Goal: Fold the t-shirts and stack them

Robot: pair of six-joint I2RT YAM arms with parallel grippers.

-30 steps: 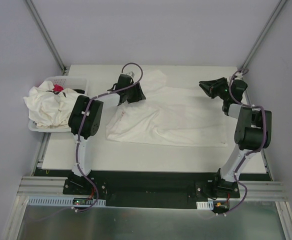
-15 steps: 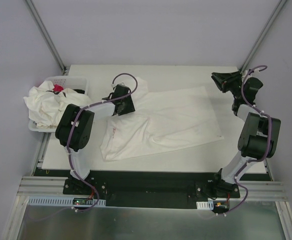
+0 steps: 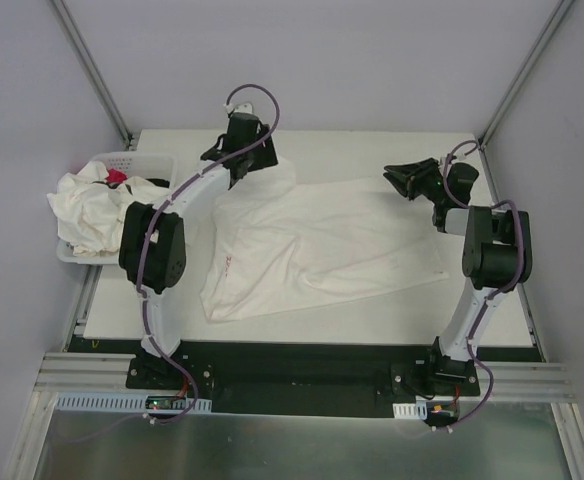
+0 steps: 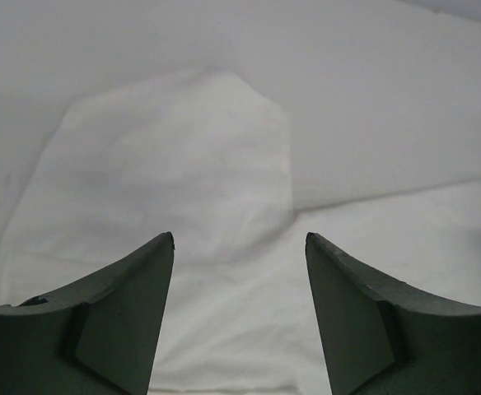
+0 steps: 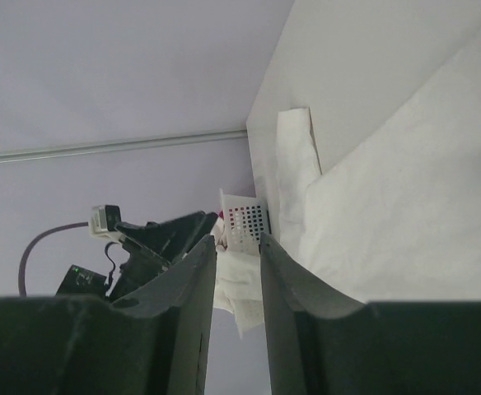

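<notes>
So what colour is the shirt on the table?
The shirt is off-white; the top view shows it best.

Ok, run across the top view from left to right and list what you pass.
basket → left gripper → right gripper. The spread shirt stretches across below both grippers, so it gets no single place in the order.

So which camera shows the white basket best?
The top camera: the basket, heaped with shirts, is clear there. The right wrist view catches only a far corner; the left wrist view misses it.
</notes>
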